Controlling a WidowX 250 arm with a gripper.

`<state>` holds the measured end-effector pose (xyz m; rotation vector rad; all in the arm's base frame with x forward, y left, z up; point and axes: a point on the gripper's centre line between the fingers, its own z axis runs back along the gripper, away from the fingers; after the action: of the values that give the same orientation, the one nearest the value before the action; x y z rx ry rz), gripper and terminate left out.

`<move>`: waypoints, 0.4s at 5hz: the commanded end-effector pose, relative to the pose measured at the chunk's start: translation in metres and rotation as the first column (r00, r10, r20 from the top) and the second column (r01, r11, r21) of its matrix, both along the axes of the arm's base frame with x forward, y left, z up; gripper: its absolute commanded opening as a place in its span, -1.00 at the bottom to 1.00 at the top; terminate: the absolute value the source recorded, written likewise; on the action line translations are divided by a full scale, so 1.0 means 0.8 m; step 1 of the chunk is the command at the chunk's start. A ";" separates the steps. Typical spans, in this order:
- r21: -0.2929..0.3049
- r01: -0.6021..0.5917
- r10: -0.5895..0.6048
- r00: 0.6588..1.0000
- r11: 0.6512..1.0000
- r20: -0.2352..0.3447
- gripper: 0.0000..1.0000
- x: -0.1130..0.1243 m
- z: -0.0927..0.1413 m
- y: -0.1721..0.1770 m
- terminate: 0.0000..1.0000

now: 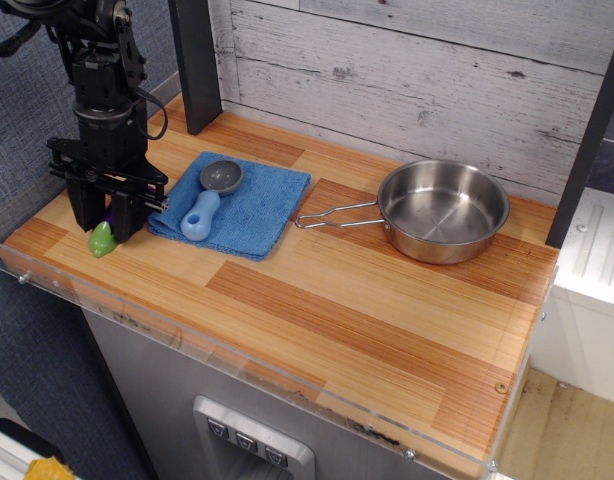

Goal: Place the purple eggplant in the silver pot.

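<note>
Purple eggplant [103,236] lies at the near left of the tabletop [317,300], between the fingers of the gripper [107,218]; a firm clench is not clear. Next comes lifting it toward the silver pot [443,210], far right.

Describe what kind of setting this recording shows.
Probably a toy kitchen mock-up for robot trials: a small wooden counter edged with clear plastic, a whitewashed plank backdrop, and play kitchenware, namely a pot, a scoop on a blue cloth, and a toy eggplant.
</note>
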<state>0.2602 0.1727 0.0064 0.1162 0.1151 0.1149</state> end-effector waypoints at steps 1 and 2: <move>0.109 -0.073 0.057 0.989 0.991 0.139 -1.00 -0.032 0.085 0.003 -1.00; 0.153 -0.122 0.093 0.979 0.981 0.184 -1.00 -0.057 0.120 0.004 -1.00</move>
<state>0.2165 0.1712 0.0932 0.2366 -0.0342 0.2413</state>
